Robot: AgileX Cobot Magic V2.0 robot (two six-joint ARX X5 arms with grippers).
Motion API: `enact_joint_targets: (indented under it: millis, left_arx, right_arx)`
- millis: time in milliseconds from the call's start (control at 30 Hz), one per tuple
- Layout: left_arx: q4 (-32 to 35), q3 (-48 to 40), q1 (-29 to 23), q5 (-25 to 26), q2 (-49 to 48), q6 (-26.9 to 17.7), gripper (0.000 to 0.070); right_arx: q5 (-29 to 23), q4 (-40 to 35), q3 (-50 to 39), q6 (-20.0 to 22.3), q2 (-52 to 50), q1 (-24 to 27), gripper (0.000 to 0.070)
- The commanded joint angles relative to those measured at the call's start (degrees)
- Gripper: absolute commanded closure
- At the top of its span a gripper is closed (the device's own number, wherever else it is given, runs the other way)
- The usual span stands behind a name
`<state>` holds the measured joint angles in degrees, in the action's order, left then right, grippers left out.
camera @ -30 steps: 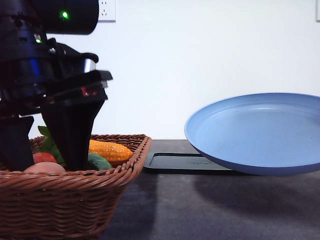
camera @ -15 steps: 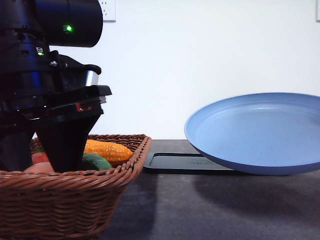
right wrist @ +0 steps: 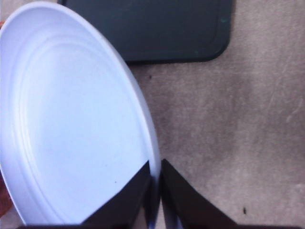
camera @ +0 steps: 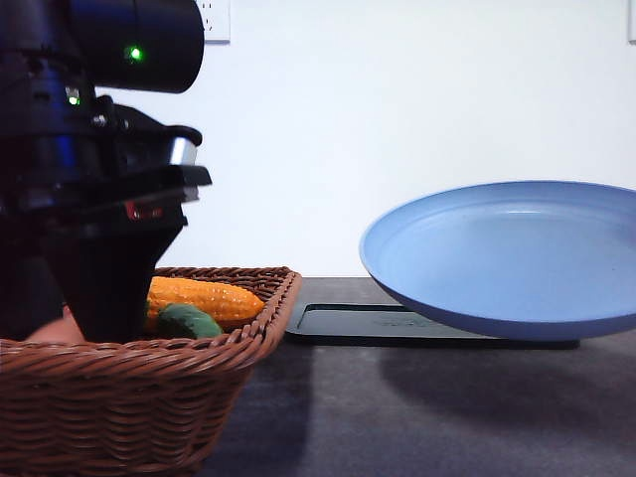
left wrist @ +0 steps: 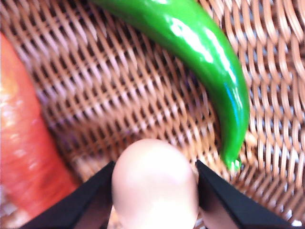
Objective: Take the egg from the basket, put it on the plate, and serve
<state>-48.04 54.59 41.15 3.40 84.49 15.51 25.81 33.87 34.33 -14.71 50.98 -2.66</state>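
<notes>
Left wrist view: left claw [left wrist: 155, 191] closed around egg [left wrist: 155, 183] in basket [left wrist: 119, 95]; right wrist view: right claw [right wrist: 155, 191] pinching plate [right wrist: 71, 133] rim.

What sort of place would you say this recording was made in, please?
Probably an indoor robot test bench staged as a kitchen: a bare white wall with a power outlet, a wicker basket of toy-like vegetables, and a black tray on a grey tabletop.

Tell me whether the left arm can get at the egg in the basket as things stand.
Yes, it looks so: the left gripper already has a finger on each side of the egg inside the basket. The green pepper and the red-orange vegetable lie beside it, not across it.
</notes>
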Motion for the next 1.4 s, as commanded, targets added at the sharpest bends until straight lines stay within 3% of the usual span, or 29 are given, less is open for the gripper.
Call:
enact_joint_targets:
  millis: [0,200,433,633,833,1367]
  left_arx:
    - [-0.8,3.5,0.4,-1.8,0.5,-3.5,0.0563]
    - [-4.6,14.4,0.5,-3.8,-1.1,-5.7,0.0565]
    - [0.3,23.4,4.2,4.0,-1.4,-5.6,0.0565]
    - [8.2,23.7,11.0,6.0,-0.6,-5.7,0.0565]
    - [10.5,23.7,16.2,5.3,3.0,-7.2,0.0565]
    - [8.8,23.7,18.4,5.4,12.2,-10.3,0.0563]
  right_arx:
    - [1.3,-0.9,0.3,-1.2,0.1,0.0,0.0700]
    - [4.6,-0.8,0.3,-2.2,0.2,-0.1,0.0700]
    - [9.3,-0.8,0.3,-3.3,0.3,-1.1,0.0700]
    - [10.3,-0.2,0.3,-4.4,0.3,-3.5,0.0700]
    - [10.3,2.7,0.3,-4.4,0.6,-5.9,0.0700]
    - [10.5,9.9,0.3,-2.2,0.7,-7.1,0.0700]
